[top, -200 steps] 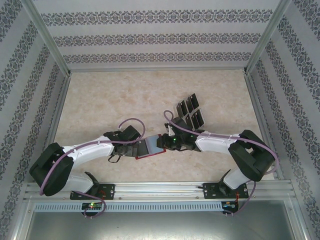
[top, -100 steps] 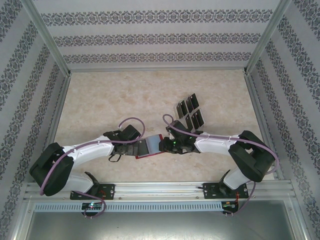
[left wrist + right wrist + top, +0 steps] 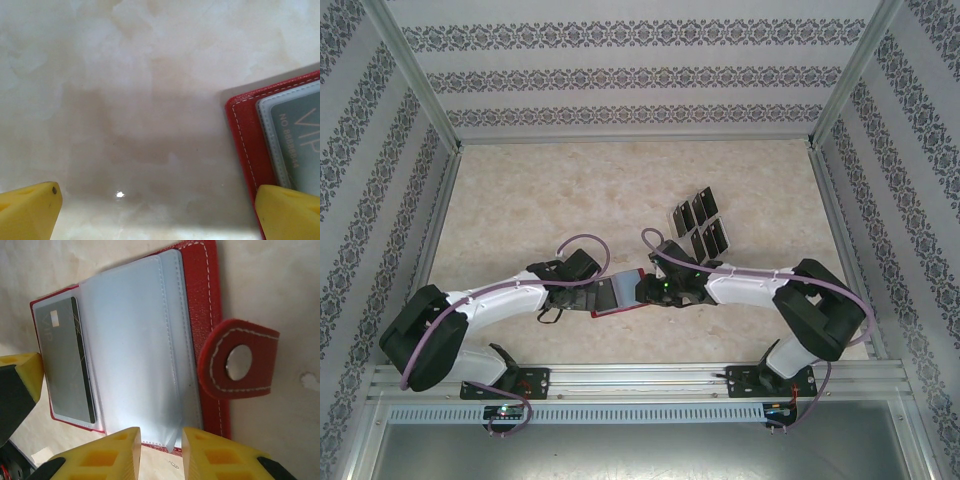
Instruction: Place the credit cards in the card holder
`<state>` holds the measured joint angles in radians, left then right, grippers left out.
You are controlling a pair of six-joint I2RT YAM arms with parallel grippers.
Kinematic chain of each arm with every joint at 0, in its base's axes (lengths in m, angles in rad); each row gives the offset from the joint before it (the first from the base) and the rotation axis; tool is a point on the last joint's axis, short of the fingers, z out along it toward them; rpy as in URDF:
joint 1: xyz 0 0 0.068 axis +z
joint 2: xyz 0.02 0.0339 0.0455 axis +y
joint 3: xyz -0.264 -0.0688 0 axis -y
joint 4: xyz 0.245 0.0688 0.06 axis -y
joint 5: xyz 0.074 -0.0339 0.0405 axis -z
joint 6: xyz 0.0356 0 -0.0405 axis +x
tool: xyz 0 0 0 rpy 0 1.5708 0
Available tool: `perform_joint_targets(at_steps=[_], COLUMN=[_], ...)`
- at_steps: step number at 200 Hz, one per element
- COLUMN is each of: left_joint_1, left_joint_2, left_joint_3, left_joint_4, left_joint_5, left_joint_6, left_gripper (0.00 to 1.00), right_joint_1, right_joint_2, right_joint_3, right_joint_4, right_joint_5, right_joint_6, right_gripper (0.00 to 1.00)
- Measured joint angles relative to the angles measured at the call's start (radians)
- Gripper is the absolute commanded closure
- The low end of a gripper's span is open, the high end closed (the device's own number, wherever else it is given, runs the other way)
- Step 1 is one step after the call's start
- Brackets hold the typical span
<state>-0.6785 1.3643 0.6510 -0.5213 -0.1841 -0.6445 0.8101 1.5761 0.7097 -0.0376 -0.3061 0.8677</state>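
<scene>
The red card holder [image 3: 620,294] lies open on the table between my two grippers, its clear sleeves [image 3: 135,340] facing up and its clasp tab [image 3: 237,362] folded out. One dark credit card [image 3: 65,365] sits in a sleeve, printed "VIP" [image 3: 300,145]. Several more credit cards [image 3: 700,225] stand behind my right arm. My left gripper [image 3: 157,215] is wide open, one fingertip [image 3: 287,212] over the holder's red edge. My right gripper [image 3: 161,452] stands narrowly open at the opposite edge, a raised sleeve corner [image 3: 175,440] between its fingers without touching them.
The cards stand upright in a clear slotted stand [image 3: 692,240] on the marble-patterned table [image 3: 540,200]. Metal frame posts and patterned walls close in the table's sides and back. A metal rail [image 3: 640,378] runs along the near edge.
My right gripper has crept a little lower, closer over the holder, and its jaws have narrowed slightly. The left arm and the holder have stayed put.
</scene>
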Motion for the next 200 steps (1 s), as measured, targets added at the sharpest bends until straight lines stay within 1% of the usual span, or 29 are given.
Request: perform_joint_targets(at_steps=[81,129,140,159,174,200], left_joint_1=[0.000,0.000,0.000,0.000,0.000,0.000], left_joint_2=[0.000,0.000,0.000,0.000,0.000,-0.006], left_joint_3=[0.000,0.000,0.000,0.000,0.000,0.000], left_joint_4=[0.000,0.000,0.000,0.000,0.000,0.000], left_joint_5=[0.000,0.001,0.003,0.005,0.007,0.008], left_joint_6=[0.000,0.000,0.000,0.000,0.000,0.000], left_gripper=[0.00,0.00,0.00,0.00,0.00,0.00], right_joint_1=[0.011,0.011,0.011,0.011,0.011,0.011], right_joint_2=[0.011,0.032,0.034,0.037,0.038,0.037], right_joint_3=[0.003,0.004,0.006,0.008,0.009,0.011], right_joint_4=[0.000,0.000,0.000,-0.001,-0.002,-0.007], right_joint_5=[0.003,0.003,0.003,0.003,0.003,0.003], right_joint_6=[0.000,0.000,0.000,-0.003,0.002,0.003], right_gripper=[0.75,0.79,0.81,0.93,1.00,1.00])
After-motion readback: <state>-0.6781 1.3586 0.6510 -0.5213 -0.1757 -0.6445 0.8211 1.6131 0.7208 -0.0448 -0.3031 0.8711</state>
